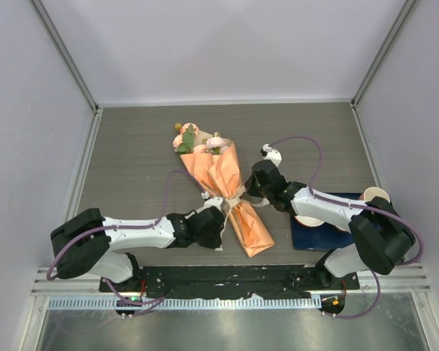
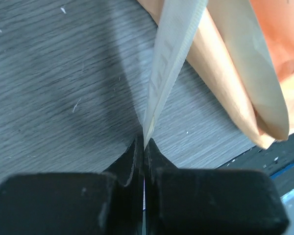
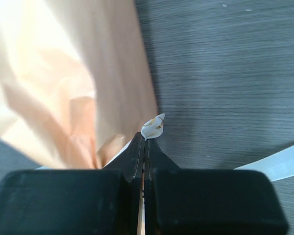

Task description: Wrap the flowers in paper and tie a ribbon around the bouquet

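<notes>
Grey tabletop (image 1: 132,146) is carrying bouquet (image 1: 223,183) at ctr, flowers (image 1: 197,140) pointing to far side. L claw (image 2: 144,147) is pinching taut ribbon (image 2: 171,58) strand w/ jaws clamped; R claw (image 3: 145,142) is clamping a ribbon tip just beside orange paper (image 3: 63,73).

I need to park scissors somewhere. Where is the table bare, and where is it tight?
Bare table lies left of the bouquet, up to the left wall, and far right, beyond the blue mat. Crowded: the near middle, where the left hand and right hand pinch the ribbon.
</notes>
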{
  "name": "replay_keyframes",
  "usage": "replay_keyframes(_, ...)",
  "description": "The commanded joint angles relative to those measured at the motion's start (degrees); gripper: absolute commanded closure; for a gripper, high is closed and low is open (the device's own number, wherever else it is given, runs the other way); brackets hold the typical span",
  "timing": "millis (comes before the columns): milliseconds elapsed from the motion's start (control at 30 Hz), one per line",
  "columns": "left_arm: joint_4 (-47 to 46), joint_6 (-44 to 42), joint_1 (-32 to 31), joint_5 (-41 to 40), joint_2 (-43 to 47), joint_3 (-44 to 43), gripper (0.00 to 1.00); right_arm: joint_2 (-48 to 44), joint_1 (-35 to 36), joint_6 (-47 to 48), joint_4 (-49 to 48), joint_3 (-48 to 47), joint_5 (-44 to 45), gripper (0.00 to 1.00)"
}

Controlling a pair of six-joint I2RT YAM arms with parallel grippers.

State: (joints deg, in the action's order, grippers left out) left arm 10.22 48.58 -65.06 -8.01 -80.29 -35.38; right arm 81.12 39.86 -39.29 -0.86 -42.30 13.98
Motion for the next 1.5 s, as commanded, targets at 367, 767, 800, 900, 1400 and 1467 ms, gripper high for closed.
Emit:
replay_keyframes(367, 7.6, 15.7, 1.6, 5.6, 3.4, 10.7, 1.0, 6.8, -7.2, -4.8, -2.6, -0.4, 5.1, 0.99)
replay_keyframes(767, 12.7, 23.5, 1.6, 5.7, 10.1, 18.6, 1.0, 13.6, -10.5, -5.2, -6.3, -2.5, 4.5, 1.0)
replay_keyframes(800, 13.2, 23.9, 1.6, 5.8, 11.2, 19.1, 1.0, 14.2, -10.9, -5.3, -7.2, -2.4, 4.9, 1.0)
replay_keyframes(900, 13.8, 24.8, 1.6, 6.3, 14.8, 21.2, 1.0, 15.7, -12.5, -4.9, -9.8, -2.4, 4.2, 0.99)
replay_keyframes(1400, 16.4, 25.8, 1.6, 4.6, 18.6, 22.4, 1.0, 22.2, -15.6, -6.7, -11.0, -4.7, 1.9, 1.0)
replay_keyframes(1467, 17.1, 26.0, 1.6, 5.0, 17.8, 22.0, 1.0, 22.1, -16.1, -6.5, -11.0, -3.8, 3.0, 1.0)
